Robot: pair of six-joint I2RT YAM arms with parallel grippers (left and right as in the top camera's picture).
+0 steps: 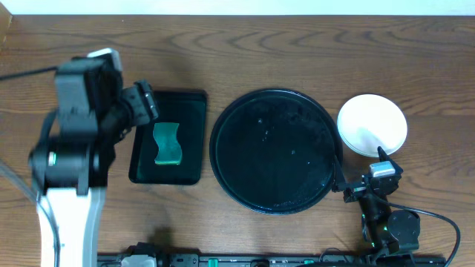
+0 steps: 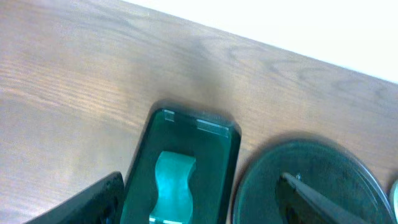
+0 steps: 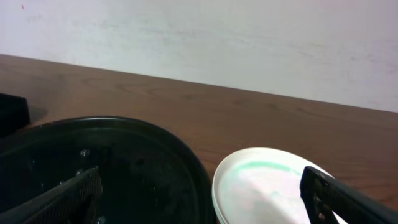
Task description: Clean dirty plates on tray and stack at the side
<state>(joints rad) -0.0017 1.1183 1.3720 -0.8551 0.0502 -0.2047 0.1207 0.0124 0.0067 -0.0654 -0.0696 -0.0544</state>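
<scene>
The plates [image 1: 372, 124] sit stacked on the bare wood to the right of the round black tray [image 1: 271, 152]. In the right wrist view the top plate [image 3: 267, 186] looks white with a faint green arc, and more rims show under it. The round tray [image 3: 124, 168] holds no plates, only small droplets. My right gripper [image 1: 360, 165] is open and empty, raised well above the table by the tray's right edge, just in front of the stack [image 3: 205, 208]. My left gripper [image 1: 147, 104] is open and empty above the far left corner of a rectangular tray [image 2: 199, 208].
A smaller rectangular black tray [image 1: 169, 137] lies left of the round tray with a green sponge [image 1: 168, 143] in it; the sponge also shows in the left wrist view [image 2: 174, 186]. A white wall runs behind the table.
</scene>
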